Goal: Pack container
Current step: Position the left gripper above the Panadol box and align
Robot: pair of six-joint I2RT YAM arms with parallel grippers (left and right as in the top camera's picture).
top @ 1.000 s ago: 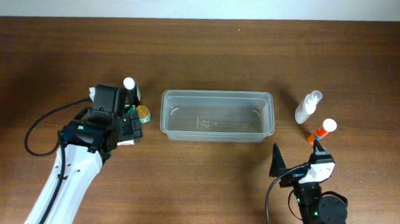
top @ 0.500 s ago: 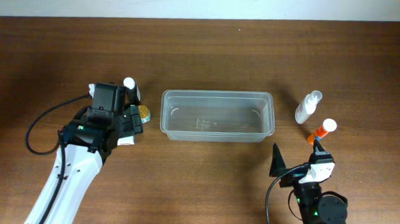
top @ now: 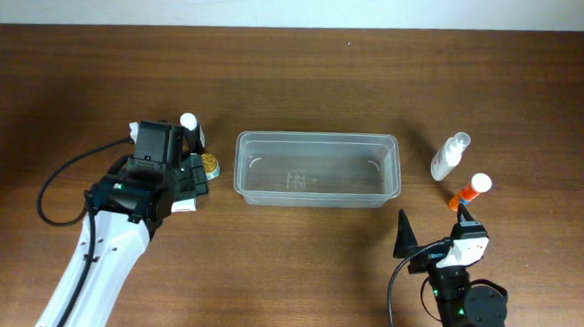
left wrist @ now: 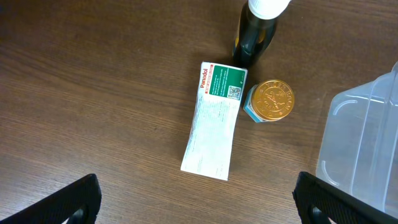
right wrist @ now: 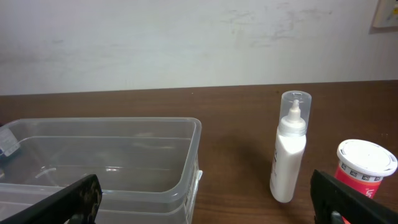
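Observation:
The clear plastic container (top: 318, 169) stands empty at mid-table; its corner shows in the left wrist view (left wrist: 367, 149) and its side in the right wrist view (right wrist: 106, 162). My left gripper (left wrist: 198, 202) is open, hovering above a white and green box (left wrist: 213, 119), a small gold-lidded jar (left wrist: 268, 101) and a dark bottle with a white cap (left wrist: 255, 34). In the overhead view it sits left of the container (top: 176, 177). My right gripper (right wrist: 205, 205) is open and empty near the table's front edge, facing a white spray bottle (right wrist: 288, 149) and an orange bottle with a white cap (right wrist: 367, 168).
In the overhead view the white spray bottle (top: 450, 157) and the orange bottle (top: 469, 192) stand right of the container. The dark bottle (top: 193, 129) and the jar (top: 210, 163) sit at the container's left end. A black cable (top: 66, 177) trails from the left arm.
The left gripper shifted slightly toward the far side over the box and jar one second ago, then held still. The right arm has not moved.

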